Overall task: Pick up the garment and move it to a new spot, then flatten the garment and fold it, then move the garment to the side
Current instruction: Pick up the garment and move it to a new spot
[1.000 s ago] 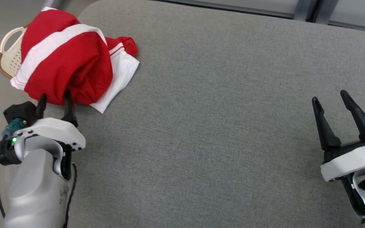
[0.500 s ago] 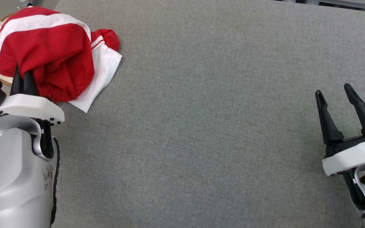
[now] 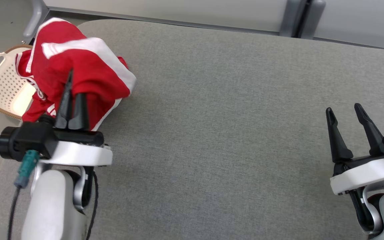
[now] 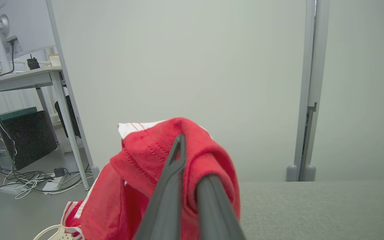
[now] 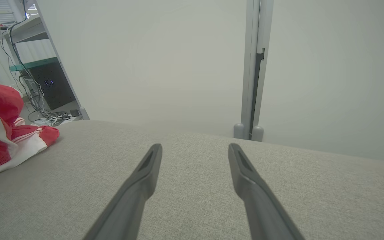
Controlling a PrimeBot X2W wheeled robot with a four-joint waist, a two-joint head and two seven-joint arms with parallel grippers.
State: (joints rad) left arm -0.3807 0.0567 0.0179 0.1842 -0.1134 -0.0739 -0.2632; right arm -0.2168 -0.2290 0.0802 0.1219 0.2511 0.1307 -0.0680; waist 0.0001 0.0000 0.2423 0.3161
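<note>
- At the left claw [image 3: 74,87]: shut tight, with a fold of the red-and-white garment [image 3: 88,66] nipped between the two dark fingers.
- Along those fingers: one lying bare on top of the red cloth, the other partly wrapped by it near the tip.
- Pointing away toward the far side, tilted a little to the right.
- At the right claw [image 3: 343,108]: spread wide, gripping nothing, with fingertips aimed at the far side over the bare grey worktop [image 3: 228,140].
- As for the garment: crumpled into a raised heap, so no telling its long axis or which end points where.
- Across the heap: a broad white band slanting from the far left down to the right edge, with thin white stripes at the near left hem.
- Relative to the left claw: draped over and around the fingertips, bulging up beyond them on the far side.
- Sitting at the far left corner of the worktop, with the right part touching the grey surface and the left part hanging past the edge, above a pale perforated basket [image 3: 2,83] on the floor.
- Well apart from the right claw, across the width of the worktop.
</note>
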